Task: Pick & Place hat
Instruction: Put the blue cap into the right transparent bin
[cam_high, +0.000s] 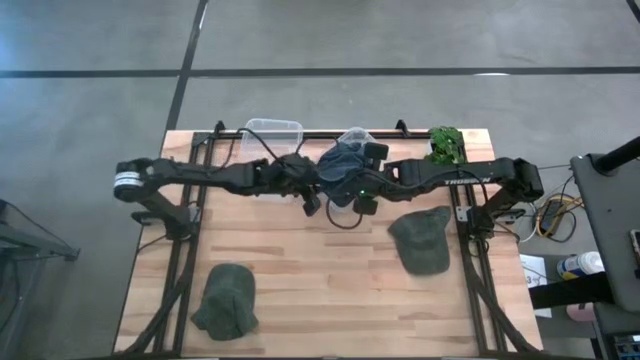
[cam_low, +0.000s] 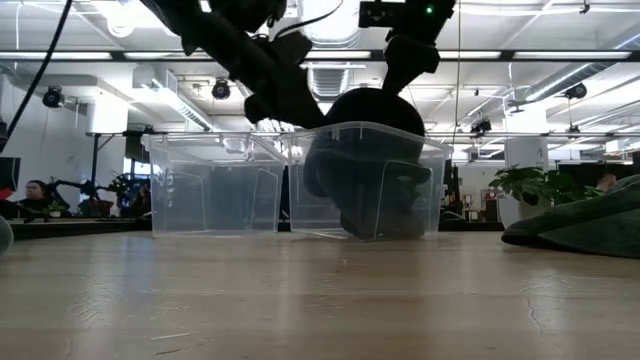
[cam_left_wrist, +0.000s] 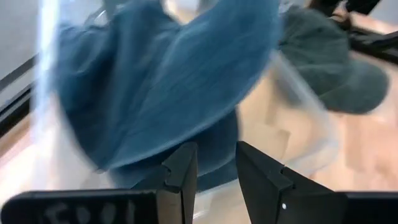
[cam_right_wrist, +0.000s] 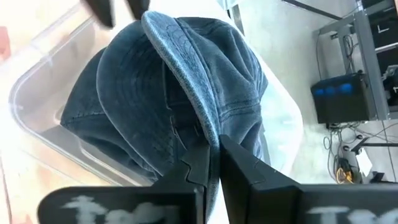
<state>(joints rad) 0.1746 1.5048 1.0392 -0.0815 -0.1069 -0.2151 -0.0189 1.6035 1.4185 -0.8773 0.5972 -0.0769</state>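
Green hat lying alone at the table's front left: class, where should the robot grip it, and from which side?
Grip the green hat by its brim edge, a thin flap the jaws can straddle, unlike the rounded crown. Come straight down from above with the left gripper, since the hat lies flat with bare table around it.

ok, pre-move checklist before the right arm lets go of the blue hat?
1. Right end effector pinching the blue hat at its brim: ok.
2. Hat inside the right clear bin: ok, though partly above the rim.
3. Left end effector clear of the hat: ok, open, nothing between its fingers, but close.
4. Left clear bin undisturbed: ok, empty and upright.
5. Green hats still to pick: near green hat and right green hat lie on the table: ok.
6. Hat will settle fully inside once released: cannot tell.
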